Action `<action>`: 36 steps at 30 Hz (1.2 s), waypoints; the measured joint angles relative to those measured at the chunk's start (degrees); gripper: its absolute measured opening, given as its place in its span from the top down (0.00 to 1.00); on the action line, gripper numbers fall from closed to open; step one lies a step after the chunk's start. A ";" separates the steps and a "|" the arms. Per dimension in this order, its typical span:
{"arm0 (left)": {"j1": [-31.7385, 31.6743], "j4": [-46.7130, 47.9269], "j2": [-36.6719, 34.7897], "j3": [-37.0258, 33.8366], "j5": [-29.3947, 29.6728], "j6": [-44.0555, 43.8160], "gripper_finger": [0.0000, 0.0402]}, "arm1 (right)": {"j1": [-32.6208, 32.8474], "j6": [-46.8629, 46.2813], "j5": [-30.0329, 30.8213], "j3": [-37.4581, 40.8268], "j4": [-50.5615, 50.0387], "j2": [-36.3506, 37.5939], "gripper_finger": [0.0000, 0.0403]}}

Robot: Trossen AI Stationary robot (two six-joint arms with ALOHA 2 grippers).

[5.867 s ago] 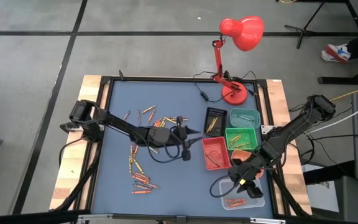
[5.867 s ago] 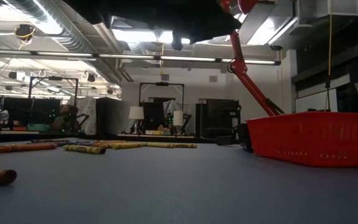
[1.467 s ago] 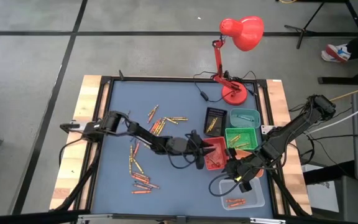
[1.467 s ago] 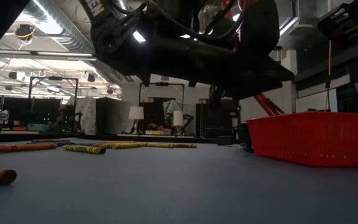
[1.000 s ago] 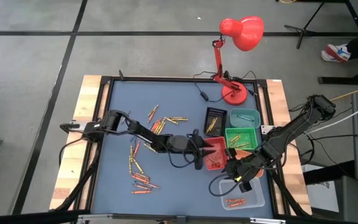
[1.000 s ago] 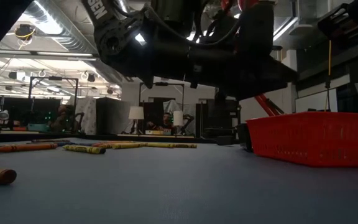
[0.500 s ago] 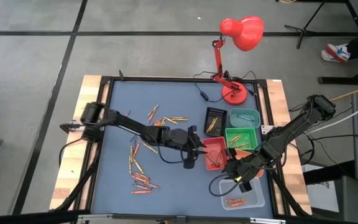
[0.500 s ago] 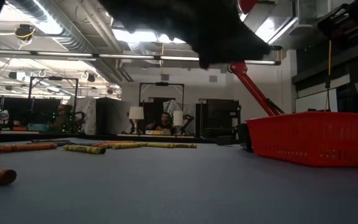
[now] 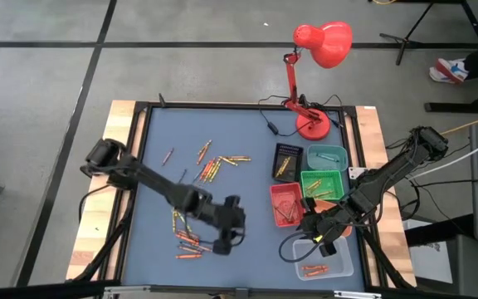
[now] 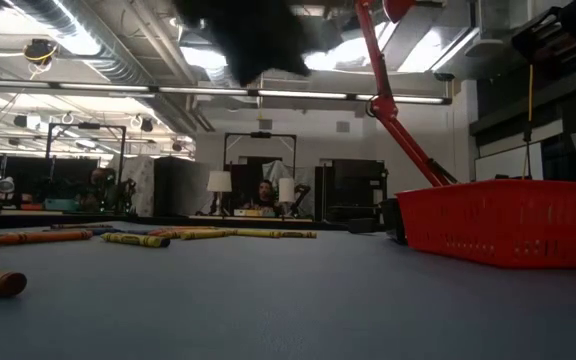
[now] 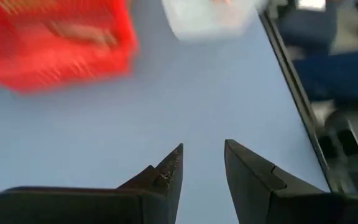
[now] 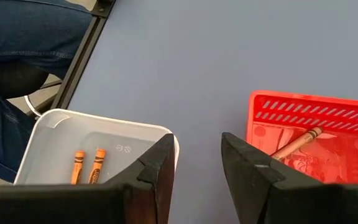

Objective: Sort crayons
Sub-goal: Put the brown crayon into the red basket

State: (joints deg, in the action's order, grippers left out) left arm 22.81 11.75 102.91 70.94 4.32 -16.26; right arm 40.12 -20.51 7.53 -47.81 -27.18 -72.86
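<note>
Most crayons (image 9: pixel 191 237) lie loose on the blue mat, well apart from the red tray (image 9: pixel 286 205), so they wait to be picked up. Some lie in the trays by colour: two orange ones rest in the clear tray (image 12: pixel 55 127) beside the red tray. The left gripper (image 9: pixel 227 242) hangs next to the loose crayons, its fingers a little apart and holding nothing. The right gripper (image 12: pixel 194 165) waits above the gap between the clear tray and the red tray, fingers apart and holding nothing.

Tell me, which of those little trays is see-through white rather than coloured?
The white tray, nearest the table's front edge by the right gripper. It holds two orange crayons; the others are red, green, teal, black and orange.
</note>
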 joint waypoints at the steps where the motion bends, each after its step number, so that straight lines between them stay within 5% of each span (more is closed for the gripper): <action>1: 1.18 2.23 0.00 0.00 -0.02 -0.19 0.75 | 0.00 0.00 -0.02 0.00 -0.02 0.00 0.67; 14: 10.07 18.62 0.09 0.00 0.66 -5.85 0.75 | 0.00 0.00 0.94 0.00 0.04 0.00 0.67; 36: 11.47 18.68 9.47 -0.04 -1.13 -5.63 0.75 | 0.00 -0.66 1.01 0.00 0.70 0.00 0.67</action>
State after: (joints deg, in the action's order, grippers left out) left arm 34.28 30.43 112.38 70.89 3.18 -21.89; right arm 40.12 -21.17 8.54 -47.81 -26.48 -72.86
